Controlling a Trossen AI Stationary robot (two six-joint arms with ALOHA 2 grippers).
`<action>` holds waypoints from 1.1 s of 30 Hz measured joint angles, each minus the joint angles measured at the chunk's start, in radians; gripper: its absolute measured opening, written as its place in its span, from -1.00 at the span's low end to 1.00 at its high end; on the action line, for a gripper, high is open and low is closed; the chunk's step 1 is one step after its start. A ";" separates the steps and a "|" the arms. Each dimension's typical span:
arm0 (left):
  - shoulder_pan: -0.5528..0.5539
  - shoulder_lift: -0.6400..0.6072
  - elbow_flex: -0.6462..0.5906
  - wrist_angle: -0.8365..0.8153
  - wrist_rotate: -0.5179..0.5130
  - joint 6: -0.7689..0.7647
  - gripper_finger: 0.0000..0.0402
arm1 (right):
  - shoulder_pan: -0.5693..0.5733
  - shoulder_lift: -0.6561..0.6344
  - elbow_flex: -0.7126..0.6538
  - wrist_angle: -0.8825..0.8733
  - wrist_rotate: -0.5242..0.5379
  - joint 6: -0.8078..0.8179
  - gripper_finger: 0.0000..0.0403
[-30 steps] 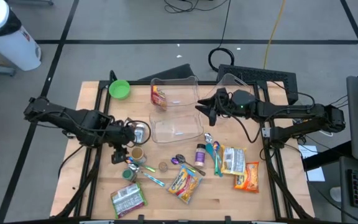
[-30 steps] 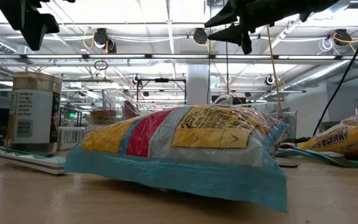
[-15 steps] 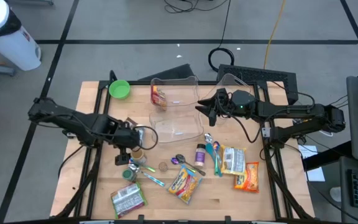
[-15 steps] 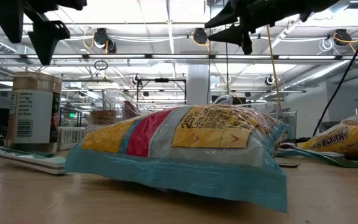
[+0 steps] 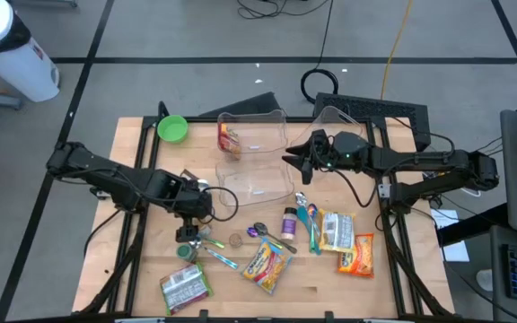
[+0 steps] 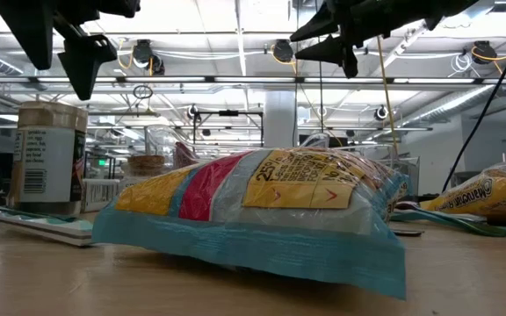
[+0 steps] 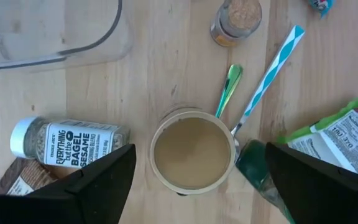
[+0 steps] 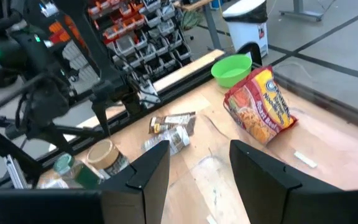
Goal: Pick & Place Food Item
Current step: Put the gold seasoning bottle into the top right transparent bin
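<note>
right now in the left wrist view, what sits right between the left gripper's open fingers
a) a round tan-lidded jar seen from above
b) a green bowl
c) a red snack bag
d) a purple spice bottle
a: the left gripper hangs open over the round tan-lidded jar, with the bagel seasoning bottle lying off to one side.

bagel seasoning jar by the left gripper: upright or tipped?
Tipped. The bagel seasoning jar lies on its side on the table, white cap pointing sideways, label readable lengthwise.

My left claw (image 7: 191, 180) hangs over the closed jar (image 7: 191, 152); the seasoning bottle (image 7: 70, 142) lies at its nine o'clock, the spoon (image 7: 227, 90) at one.
</note>
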 joint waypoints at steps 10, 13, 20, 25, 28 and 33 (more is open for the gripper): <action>0.000 0.033 0.000 0.042 0.004 0.024 0.80 | 0.015 0.000 -0.096 0.104 0.000 0.053 -0.21; 0.000 0.060 0.000 0.042 0.015 0.031 0.80 | 0.025 0.000 -0.158 0.205 0.000 0.099 -0.21; 0.000 0.091 -0.011 0.042 0.017 0.038 0.76 | 0.047 0.000 -0.264 0.387 0.000 0.166 -0.21; 0.000 0.090 -0.069 0.040 0.017 0.032 0.78 | 0.048 0.000 -0.276 0.403 0.000 0.167 -0.21; 0.000 0.090 -0.103 0.043 0.025 0.024 0.78 | 0.048 0.000 -0.276 0.406 -0.001 0.163 -0.21; 0.000 0.090 -0.122 0.060 0.025 0.007 0.74 | 0.048 0.000 -0.276 0.406 -0.001 0.161 -0.21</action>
